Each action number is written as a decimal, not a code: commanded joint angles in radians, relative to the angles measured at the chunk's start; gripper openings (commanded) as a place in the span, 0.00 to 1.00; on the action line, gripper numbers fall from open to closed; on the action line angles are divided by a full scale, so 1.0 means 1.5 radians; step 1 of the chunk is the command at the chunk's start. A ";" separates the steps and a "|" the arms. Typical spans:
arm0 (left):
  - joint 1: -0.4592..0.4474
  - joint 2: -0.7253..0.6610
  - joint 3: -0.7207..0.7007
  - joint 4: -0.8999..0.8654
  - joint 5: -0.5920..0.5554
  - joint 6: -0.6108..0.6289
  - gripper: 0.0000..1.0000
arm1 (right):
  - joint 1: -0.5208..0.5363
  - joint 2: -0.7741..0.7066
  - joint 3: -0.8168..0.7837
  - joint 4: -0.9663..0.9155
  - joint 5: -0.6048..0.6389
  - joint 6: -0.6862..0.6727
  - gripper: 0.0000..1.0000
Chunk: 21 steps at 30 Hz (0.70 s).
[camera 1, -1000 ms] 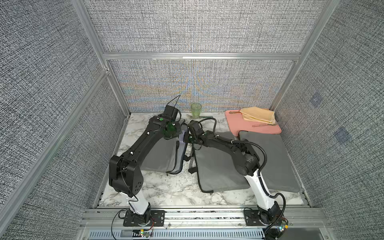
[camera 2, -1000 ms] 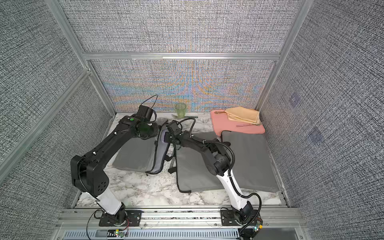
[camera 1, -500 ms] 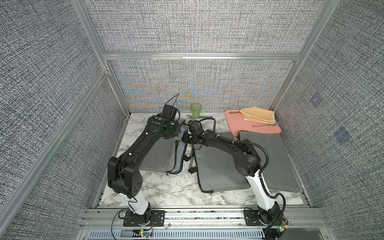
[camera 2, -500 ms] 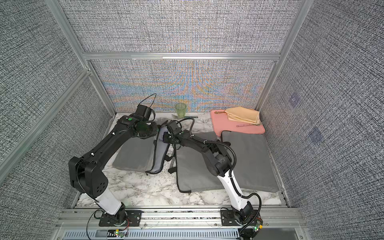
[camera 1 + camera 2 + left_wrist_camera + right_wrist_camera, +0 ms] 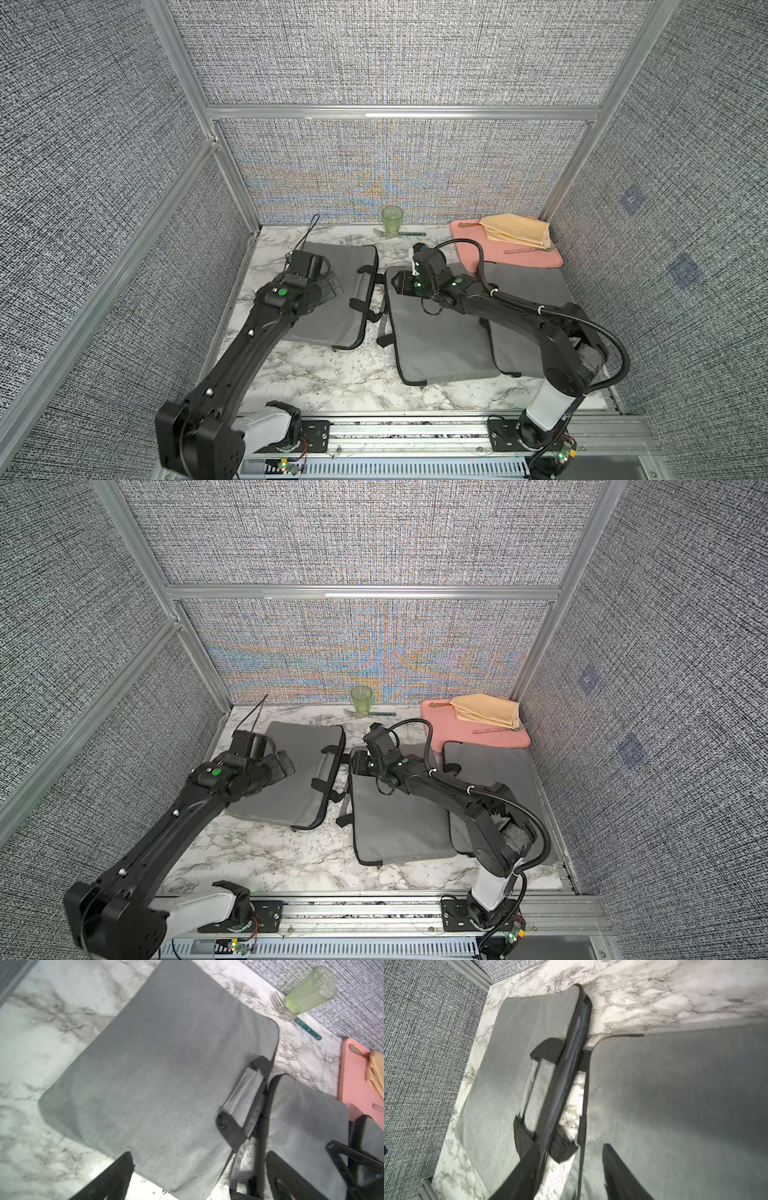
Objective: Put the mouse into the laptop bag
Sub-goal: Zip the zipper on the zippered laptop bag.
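Note:
A grey laptop bag (image 5: pixel 340 316) (image 5: pixel 309 746) lies flat at the left of the marble table, its black handles (image 5: pixel 365 291) toward the middle. In the right wrist view its long mouth (image 5: pixel 571 1068) gapes slightly and shows pale lining. The mouse is hidden in every view. My left gripper (image 5: pixel 331 286) (image 5: pixel 199 1178) hovers over the bag's near part, jaws wide open and empty. My right gripper (image 5: pixel 395 284) (image 5: pixel 571 1172) is open beside the bag's mouth, over the neighbouring bag's corner, with nothing between its fingers.
A second grey bag (image 5: pixel 436 345) lies in the middle and a third (image 5: pixel 536 291) at the right under my right arm. At the back stand a green cup (image 5: pixel 392 219), a fork (image 5: pixel 399 234) and a pink mat (image 5: pixel 490 253) bearing a folded yellow cloth (image 5: pixel 515 235).
Both grippers held the bag's mouth raised between them; they have opened and let go. The bag has dropped flat and both arms have drawn apart and back.

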 commanded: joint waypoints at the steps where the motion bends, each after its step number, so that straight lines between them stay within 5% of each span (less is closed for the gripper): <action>1: 0.013 -0.100 -0.097 0.055 -0.094 -0.045 0.99 | 0.030 -0.024 -0.022 -0.015 0.038 -0.008 0.58; 6: 0.038 -0.192 -0.237 0.106 -0.084 -0.092 0.99 | 0.139 -0.015 -0.005 -0.051 0.084 -0.009 0.67; 17: 0.052 -0.082 -0.380 0.295 0.025 -0.130 1.00 | 0.360 0.116 0.075 -0.066 0.141 0.022 0.71; 21: 0.052 -0.090 -0.406 0.322 0.018 -0.134 0.90 | 0.383 0.162 0.087 -0.035 0.151 0.043 0.71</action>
